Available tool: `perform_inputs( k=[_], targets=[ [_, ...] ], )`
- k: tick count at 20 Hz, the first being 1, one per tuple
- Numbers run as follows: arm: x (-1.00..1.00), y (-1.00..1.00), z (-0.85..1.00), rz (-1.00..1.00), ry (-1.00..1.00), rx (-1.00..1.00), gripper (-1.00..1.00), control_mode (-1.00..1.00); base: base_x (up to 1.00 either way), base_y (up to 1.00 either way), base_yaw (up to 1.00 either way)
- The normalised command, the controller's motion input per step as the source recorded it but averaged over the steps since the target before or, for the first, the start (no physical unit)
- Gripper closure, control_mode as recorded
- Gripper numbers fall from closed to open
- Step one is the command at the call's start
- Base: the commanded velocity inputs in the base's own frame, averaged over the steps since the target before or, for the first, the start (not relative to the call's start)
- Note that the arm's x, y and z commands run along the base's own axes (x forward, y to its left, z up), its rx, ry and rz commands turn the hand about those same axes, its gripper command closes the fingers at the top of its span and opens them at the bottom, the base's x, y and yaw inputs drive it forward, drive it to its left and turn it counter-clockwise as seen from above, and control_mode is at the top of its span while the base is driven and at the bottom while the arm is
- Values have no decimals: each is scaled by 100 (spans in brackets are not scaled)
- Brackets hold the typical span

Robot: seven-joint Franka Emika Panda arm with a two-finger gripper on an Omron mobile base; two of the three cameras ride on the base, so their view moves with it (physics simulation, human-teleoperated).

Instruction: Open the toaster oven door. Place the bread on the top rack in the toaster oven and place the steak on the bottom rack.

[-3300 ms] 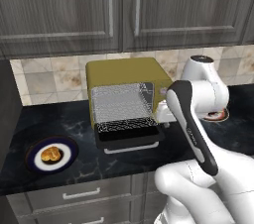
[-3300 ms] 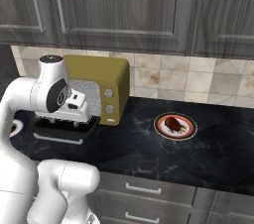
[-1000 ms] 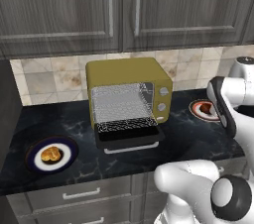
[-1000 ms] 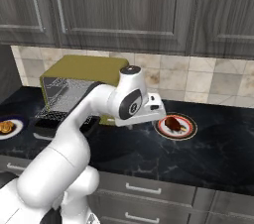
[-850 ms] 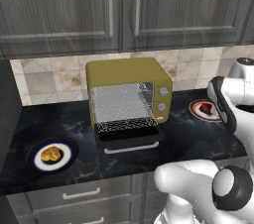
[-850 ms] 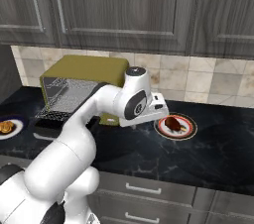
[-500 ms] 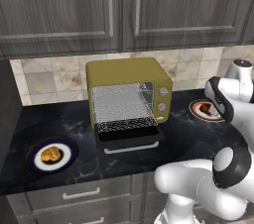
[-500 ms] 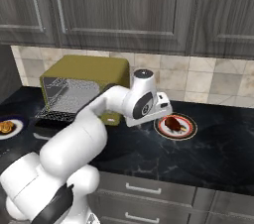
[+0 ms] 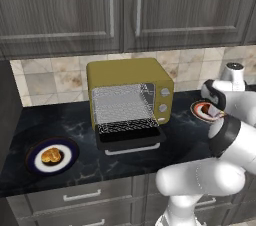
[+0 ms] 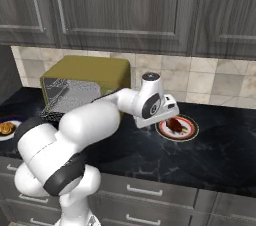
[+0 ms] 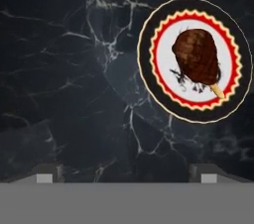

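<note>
Now the toaster oven door (image 9: 131, 139) hangs open on the left, and the arm has swung away from it toward the right. The gripper (image 10: 172, 115), fingers spread wide and holding nothing, hovers by the steak (image 11: 197, 56) on its plate (image 11: 149, 64). Both base views show the bread (image 9: 50, 156).

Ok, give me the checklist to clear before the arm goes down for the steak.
1. Toaster oven door open: ok, folded down flat.
2. Steak on its red-rimmed plate, unobstructed: ok.
3. Gripper open: ok, fingertips wide apart.
4. Gripper centred over steak: not ok, steak sits off to one side in the hand view.
5. Bread on its blue-rimmed plate, not yet loaded: ok.
6. Racks free inside the oven: cannot tell.
</note>
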Motion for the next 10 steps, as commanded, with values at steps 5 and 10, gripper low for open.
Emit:
perform_inputs(
  k=[5, 10],
  targets=[
    [42, -28, -24, 0, 6, 0, -100, -100, 0, 0, 0],
    [41, -29, -22, 0, 3, 0, -100, -100, 0, 0, 0]
  ],
)
